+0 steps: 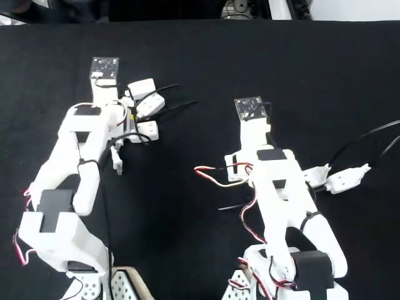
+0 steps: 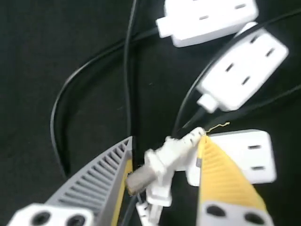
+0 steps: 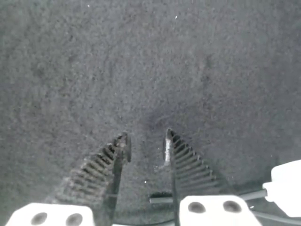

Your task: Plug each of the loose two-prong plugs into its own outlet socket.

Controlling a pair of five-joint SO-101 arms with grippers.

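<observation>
We can read no writing, number or sign on the white outlet blocks (image 2: 242, 70), the plug (image 2: 164, 162) or the black surface (image 1: 200, 62).

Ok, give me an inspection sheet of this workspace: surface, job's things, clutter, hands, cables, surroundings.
Surface: black cloth, flat.
Job's things: plug between the left hand's open fingers; beside it lie the far socket, middle socket and near socket, all white, visible slots empty; right socket lies by the right arm.
Clutter: nothing seen.
Hands: left hand part open around the plug; right hand open, empty, over bare cloth.
Cables: black cables loop among the sockets; arm wires red and white.
Surroundings: unclear shapes beyond the cloth's far edge.
</observation>
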